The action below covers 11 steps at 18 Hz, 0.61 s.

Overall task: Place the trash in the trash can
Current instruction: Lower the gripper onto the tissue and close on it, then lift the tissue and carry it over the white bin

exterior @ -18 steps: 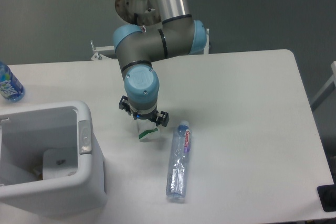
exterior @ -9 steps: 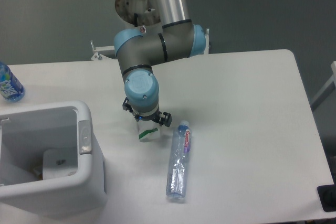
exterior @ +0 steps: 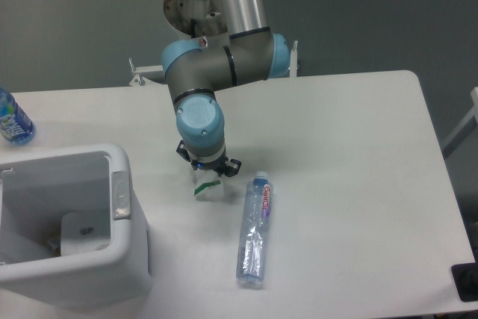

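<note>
My gripper point(exterior: 208, 178) points straight down at the middle of the table, its fingers mostly hidden under the blue wrist cap. They have closed in on the crumpled white paper wrapper point(exterior: 208, 190), whose green mark shows just below the fingers. The wrapper still touches the table. The flattened clear plastic bottle point(exterior: 255, 226) with a blue-purple label lies lengthwise just right of the wrapper, untouched. The white trash can point(exterior: 123, 163) stands at the front left, a short way left of the gripper, with its grey latch facing the arm.
A blue-labelled bottle point(exterior: 11, 119) stands at the table's far left edge behind the bin. Some items lie on the bin's floor. A dark object point(exterior: 467, 282) shows at the lower right corner, on the table's right edge.
The gripper has sunk a little lower onto the wrapper and its fingers have drawn together. The wrapper looks squeezed and more compact. The bottle and bin have not moved.
</note>
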Each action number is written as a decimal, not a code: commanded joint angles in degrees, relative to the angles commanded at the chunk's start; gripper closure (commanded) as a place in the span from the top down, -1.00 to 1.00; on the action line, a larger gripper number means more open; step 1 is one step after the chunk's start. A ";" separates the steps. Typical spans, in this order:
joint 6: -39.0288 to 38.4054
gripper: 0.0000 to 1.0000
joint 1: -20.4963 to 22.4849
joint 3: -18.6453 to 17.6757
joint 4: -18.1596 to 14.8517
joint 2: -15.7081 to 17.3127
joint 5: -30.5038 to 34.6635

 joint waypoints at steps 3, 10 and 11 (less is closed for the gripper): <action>0.17 -1.00 1.05 0.36 -0.44 2.45 -0.44; -0.34 -1.00 6.49 6.49 -1.15 9.92 -15.96; -0.70 -1.00 7.98 8.60 -1.15 11.15 -20.35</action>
